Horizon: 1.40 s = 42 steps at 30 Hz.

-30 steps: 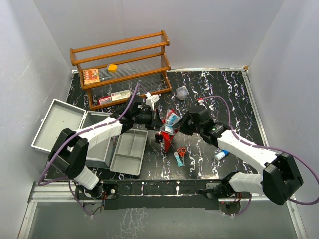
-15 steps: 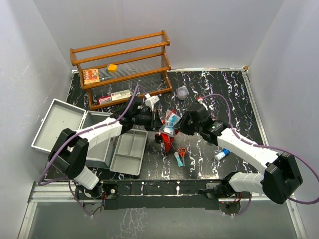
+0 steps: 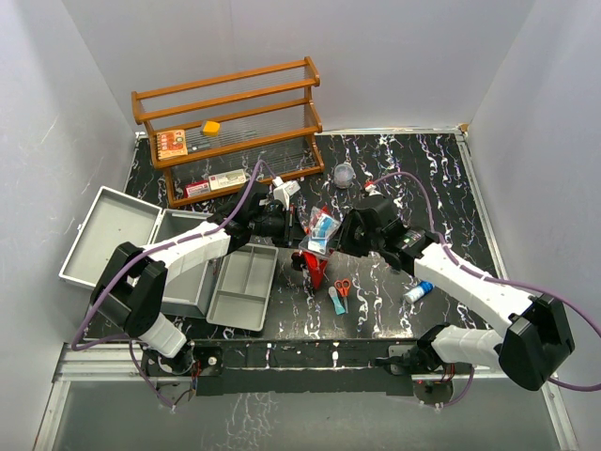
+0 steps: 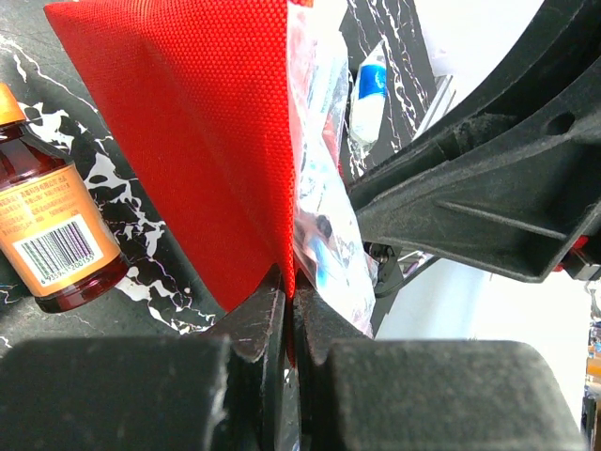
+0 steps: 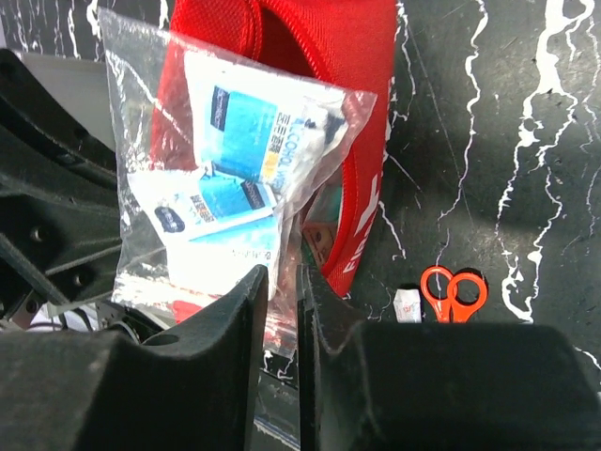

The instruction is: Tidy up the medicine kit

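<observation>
The medicine kit (image 3: 105, 233) is a silver-grey metal case standing open at the left, and its grey three-compartment tray (image 3: 241, 286) lies beside it. A red fabric pouch (image 3: 315, 265) stands open between the arms. My left gripper (image 3: 299, 237) is shut on the pouch's edge (image 4: 207, 141). My right gripper (image 3: 340, 235) is shut on a clear plastic bag (image 5: 225, 188) of blue and white packets. The bag sits at the mouth of the pouch (image 5: 368, 113) and also shows in the top view (image 3: 322, 226) and the left wrist view (image 4: 324, 221).
A brown wooden rack (image 3: 230, 127) with small boxes stands at the back. A clear cup (image 3: 345, 174), orange scissors (image 3: 343, 287) and a blue-and-white tube (image 3: 418, 291) lie on the black marbled table. An amber bottle (image 4: 52, 240) lies beside the pouch.
My right arm has shifted slightly left and back with the bag, bringing it closer over the pouch. The left gripper has stayed put, holding the pouch.
</observation>
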Each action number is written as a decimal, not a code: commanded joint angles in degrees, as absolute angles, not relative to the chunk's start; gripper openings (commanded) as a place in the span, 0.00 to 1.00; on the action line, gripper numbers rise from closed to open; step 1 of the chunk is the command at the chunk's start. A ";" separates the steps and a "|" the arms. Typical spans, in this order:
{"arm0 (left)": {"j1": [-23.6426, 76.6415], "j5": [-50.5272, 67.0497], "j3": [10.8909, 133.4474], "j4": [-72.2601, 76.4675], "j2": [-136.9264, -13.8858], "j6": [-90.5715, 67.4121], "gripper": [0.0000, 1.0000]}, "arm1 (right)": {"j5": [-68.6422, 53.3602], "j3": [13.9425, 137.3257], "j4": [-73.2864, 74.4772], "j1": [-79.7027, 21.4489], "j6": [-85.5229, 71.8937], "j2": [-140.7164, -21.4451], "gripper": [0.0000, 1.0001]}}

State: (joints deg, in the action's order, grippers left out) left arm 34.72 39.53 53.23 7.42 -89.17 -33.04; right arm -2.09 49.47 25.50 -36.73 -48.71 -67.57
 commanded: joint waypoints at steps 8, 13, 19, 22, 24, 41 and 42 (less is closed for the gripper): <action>34.98 41.75 54.04 8.75 -87.92 -32.98 0.00 | -6.89 51.50 21.84 -37.71 -46.18 -69.77 0.08; 34.98 44.03 53.64 10.58 -88.13 -34.02 0.00 | -7.37 51.65 20.73 -38.34 -47.10 -71.77 0.04; 34.98 46.39 52.92 13.06 -88.14 -35.32 0.00 | -5.72 53.48 19.59 -40.23 -52.97 -74.57 0.00; 34.99 45.27 53.06 12.16 -87.88 -34.68 0.00 | -2.06 54.31 21.13 -41.09 -53.77 -75.05 0.00; 34.98 44.13 53.31 10.63 -87.78 -33.90 0.00 | -0.08 54.80 23.57 -41.10 -53.24 -74.37 0.00; 34.98 41.42 54.06 7.87 -87.70 -32.82 0.00 | 4.84 57.18 26.65 -41.12 -45.53 -65.88 0.32; 34.98 41.44 54.10 7.90 -87.75 -32.91 0.00 | 4.95 57.48 25.91 -41.08 -45.49 -66.36 0.33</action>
